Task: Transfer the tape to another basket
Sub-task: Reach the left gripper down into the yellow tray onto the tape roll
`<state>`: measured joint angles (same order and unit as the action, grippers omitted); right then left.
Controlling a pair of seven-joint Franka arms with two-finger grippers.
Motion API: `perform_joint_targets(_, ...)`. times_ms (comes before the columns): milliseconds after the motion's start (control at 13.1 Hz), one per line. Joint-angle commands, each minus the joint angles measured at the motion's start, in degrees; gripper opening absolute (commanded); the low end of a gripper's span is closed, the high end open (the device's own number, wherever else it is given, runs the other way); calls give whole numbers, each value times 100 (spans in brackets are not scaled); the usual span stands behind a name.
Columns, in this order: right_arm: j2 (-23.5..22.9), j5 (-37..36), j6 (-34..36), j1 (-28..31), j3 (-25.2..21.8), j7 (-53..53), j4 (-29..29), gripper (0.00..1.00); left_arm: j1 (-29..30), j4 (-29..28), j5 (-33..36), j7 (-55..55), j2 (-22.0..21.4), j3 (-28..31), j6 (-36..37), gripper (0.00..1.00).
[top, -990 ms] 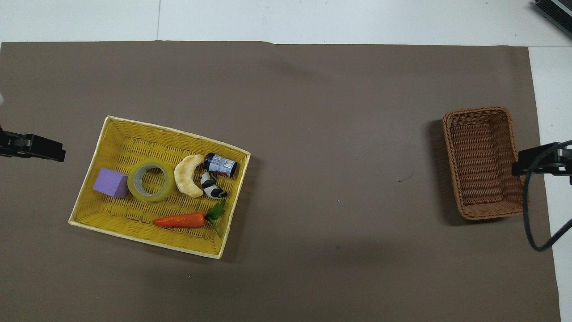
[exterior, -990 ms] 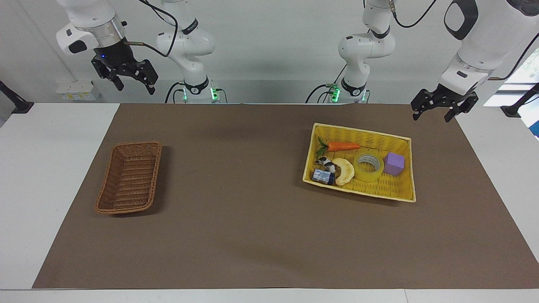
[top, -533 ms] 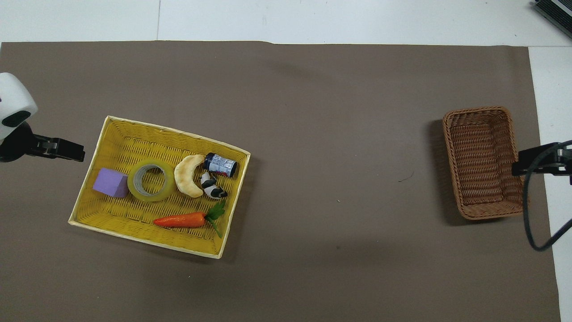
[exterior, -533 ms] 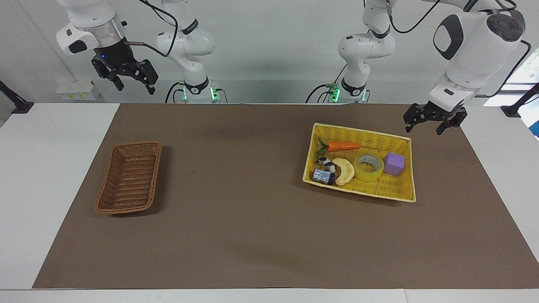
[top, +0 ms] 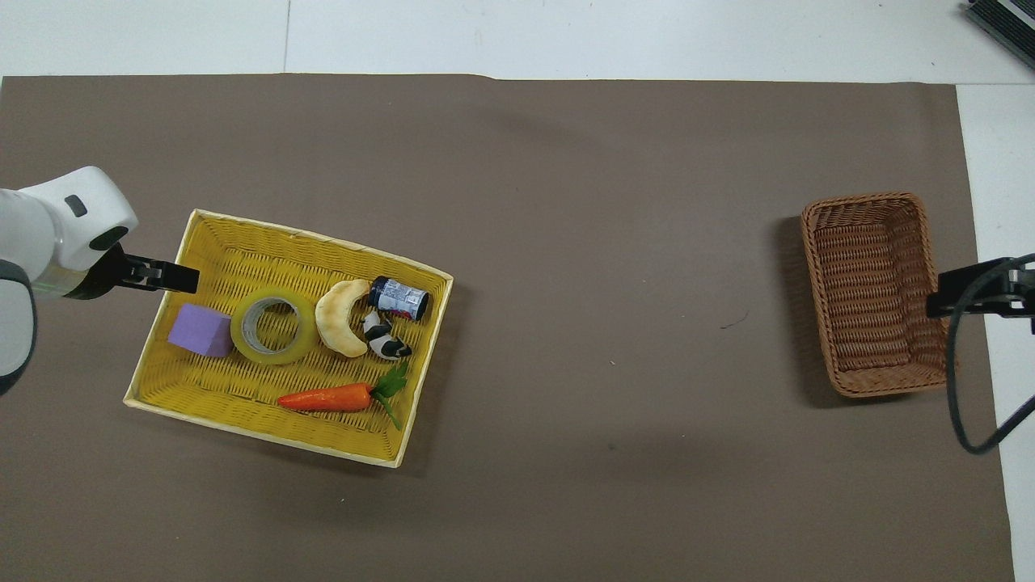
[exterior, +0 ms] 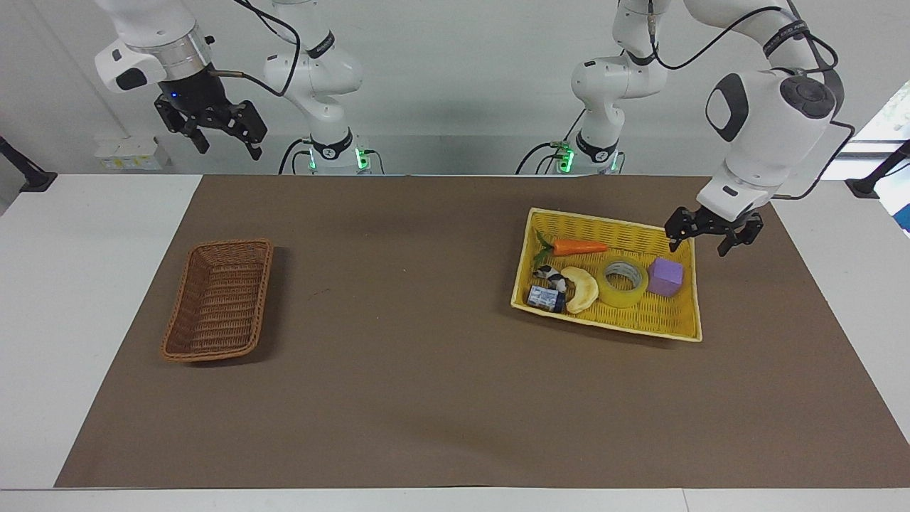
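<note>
Moved since the earlier frame: the left gripper [exterior: 704,239] has come down and inward from the upper right of the facing view and now hangs over the yellow basket's [exterior: 611,323] corner at the left arm's end, above the rim by the purple block [exterior: 666,276]. Its jaws stand open and hold nothing. Nothing else has shifted.

Tape [exterior: 622,283]: lies flat in the yellow basket, centre right of the facing view, hole facing up, so its axis runs vertical and it has no long side along the table. It touches the purple block on one side and sits just beside the banana [exterior: 583,289] on the other.

Other contents: carrot [exterior: 577,247] along the basket wall nearer the robots; a small can [exterior: 545,298] and a black-and-white toy [exterior: 549,274] beside the banana.

Open room: bare weave lies between the tape and the wall farther from the robots.

Brown basket [exterior: 219,299]: centre left of the facing view, well apart, nothing in it; brown mat [exterior: 398,313] bare between the two baskets.

Right gripper [exterior: 219,129]: waits high at upper left of the facing view, jaws open, holding nothing.
</note>
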<state>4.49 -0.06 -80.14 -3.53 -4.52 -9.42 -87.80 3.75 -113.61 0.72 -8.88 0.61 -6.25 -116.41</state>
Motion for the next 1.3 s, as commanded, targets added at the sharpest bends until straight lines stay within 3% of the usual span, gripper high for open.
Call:
perform_joint_targets(0, 78, 156, -10, 37, -23, 125, -53, 100, -286, -162, -45, -79, 394, 36, -557, 100)
perform_joint_targets(305, 78, 156, -10, 37, -23, 125, -53, 100, -375, -854, -1, -709, 555, 36, -1699, 100)
perform_joint_targets(914, 78, 156, -10, 37, -23, 125, -53, 100, -375, -1366, 25, -1555, 633, 36, -1947, 91)
perform_joint_targets(1067, 78, 156, -10, 37, -23, 125, -53, 100, -384, -1610, 16, -1555, 669, 36, -2287, 89)
perform_joint_targets(1143, 78, 156, -10, 37, -23, 125, -53, 100, -384, -1716, 16, -1555, 625, 36, -2412, 57)
perform_joint_targets(1219, 78, 156, -10, 37, -23, 125, -53, 100, -375, -1700, 16, -1607, 634, 36, -2396, 13)
